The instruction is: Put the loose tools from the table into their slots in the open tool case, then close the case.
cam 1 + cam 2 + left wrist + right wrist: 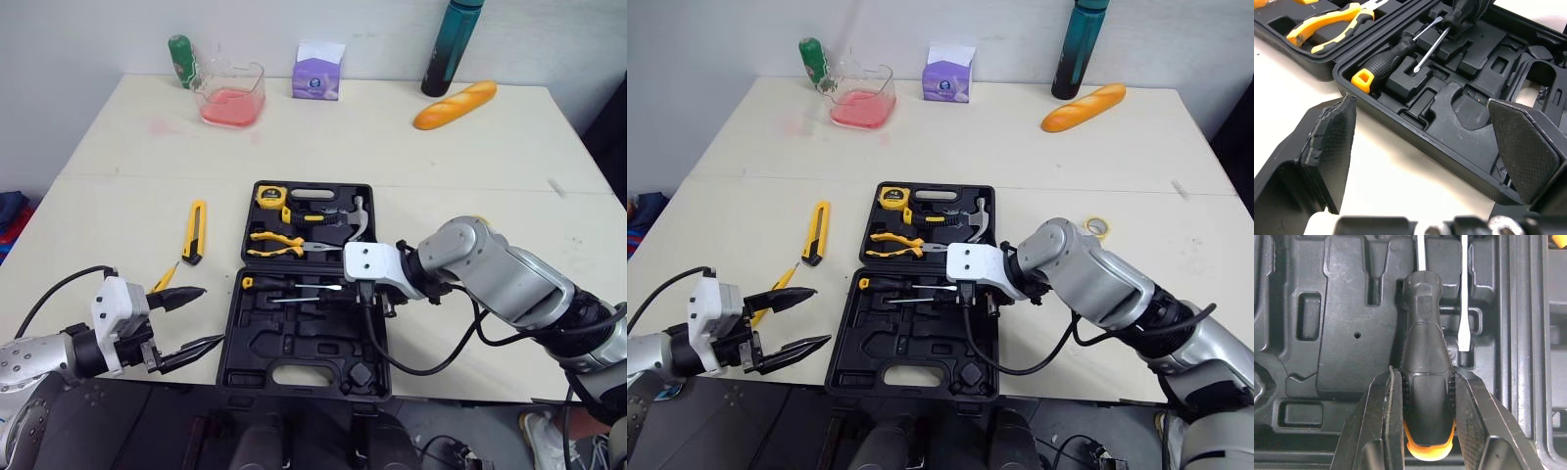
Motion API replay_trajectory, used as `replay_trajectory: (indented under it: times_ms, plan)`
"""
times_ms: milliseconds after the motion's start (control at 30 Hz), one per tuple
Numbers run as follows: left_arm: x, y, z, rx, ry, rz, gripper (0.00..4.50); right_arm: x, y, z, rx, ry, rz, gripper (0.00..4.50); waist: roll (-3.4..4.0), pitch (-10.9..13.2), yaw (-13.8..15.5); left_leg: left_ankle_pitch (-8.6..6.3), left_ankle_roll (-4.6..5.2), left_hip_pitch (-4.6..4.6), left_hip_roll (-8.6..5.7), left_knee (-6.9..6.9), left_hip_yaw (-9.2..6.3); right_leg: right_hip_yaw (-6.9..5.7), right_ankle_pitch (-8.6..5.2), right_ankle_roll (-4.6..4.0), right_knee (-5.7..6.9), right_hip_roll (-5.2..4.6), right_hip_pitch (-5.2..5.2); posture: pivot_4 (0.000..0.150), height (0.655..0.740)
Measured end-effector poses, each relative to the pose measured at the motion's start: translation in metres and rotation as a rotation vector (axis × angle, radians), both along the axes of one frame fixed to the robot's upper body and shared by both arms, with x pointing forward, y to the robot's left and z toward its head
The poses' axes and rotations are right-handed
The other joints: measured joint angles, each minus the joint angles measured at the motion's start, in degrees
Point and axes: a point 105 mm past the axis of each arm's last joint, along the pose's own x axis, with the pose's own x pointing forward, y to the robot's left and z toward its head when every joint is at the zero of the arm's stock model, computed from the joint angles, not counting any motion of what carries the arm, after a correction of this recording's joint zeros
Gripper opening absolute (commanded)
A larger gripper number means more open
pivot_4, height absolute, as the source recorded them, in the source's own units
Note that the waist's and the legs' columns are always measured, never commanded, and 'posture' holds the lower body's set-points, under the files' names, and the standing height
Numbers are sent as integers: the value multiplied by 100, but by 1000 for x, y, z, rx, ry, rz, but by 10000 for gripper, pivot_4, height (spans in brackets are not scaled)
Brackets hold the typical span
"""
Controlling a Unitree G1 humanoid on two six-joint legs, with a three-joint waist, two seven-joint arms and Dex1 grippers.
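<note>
Cream desk (pixel 441 186) is sitting in front of a white wall. A black tool case (pixel 257 362) is lying open in the middle of the desk. Its far half is holding a tape measure (pixel 270 197), pliers (pixel 276 245) and a hammer (pixel 355 217). Its near half is holding one screwdriver (pixel 269 282) with a black handle.

The right jaws are reaching over the near half of the case and squeezing tight on another screwdriver (pixel 1427 382). That one has a fat black handle with an orange end, and its metal tip is pointing toward 9 o'clock, beside the first one.

The left jaws are hanging at 8 o'clock from the case, spread wide and holding nothing.

A yellow knife (pixel 195 231) is lying loose at 10 o'clock from the case. A small yellow tool (pixel 165 277) is lying at 9 o'clock, just beside the left jaws. A roll of tape (pixel 1098 226) is sitting at 2 o'clock.

Far off at 12 o'clock, a bread loaf (pixel 455 105) and a purple box (pixel 317 74) are resting.
</note>
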Motion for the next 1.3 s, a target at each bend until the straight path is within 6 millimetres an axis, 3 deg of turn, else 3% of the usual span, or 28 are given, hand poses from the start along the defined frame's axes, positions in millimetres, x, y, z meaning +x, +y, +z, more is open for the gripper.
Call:
replay_trajectory:
  times_ms: [533,700,900,1033,1300]
  plan:
    - [-3,-1,-2,15,-1,5,45000,1,6,-3,13,11,-27,9738,0,0,-4,0,0,1,1,2,0,2,0,-1,5,0,-1,1500,7400]
    - [-5,-1,-4,14,7,10,45000,0,6,-2,13,12,-25,33857,-1,-1,-3,0,0,1,1,2,0,2,0,-1,5,0,-1,1500,7400]
    - [-6,-4,-3,16,-4,9,45000,0,1,3,21,17,-22,33857,-1,-1,-2,0,-1,1,1,1,0,1,0,-1,3,0,-1,1500,7400]
    - [-6,-6,-1,14,-13,8,45000,0,-11,19,55,26,-22,33857,-1,0,2,0,-1,0,0,1,0,1,0,-1,1,0,-1,1500,7400]
    - [-2,-4,4,10,-42,25,45000,-1,-34,27,361,98,-15,33857,-8,-4,16,0,0,1,1,0,1,-1,0,-1,0,2,4,1500,7400]
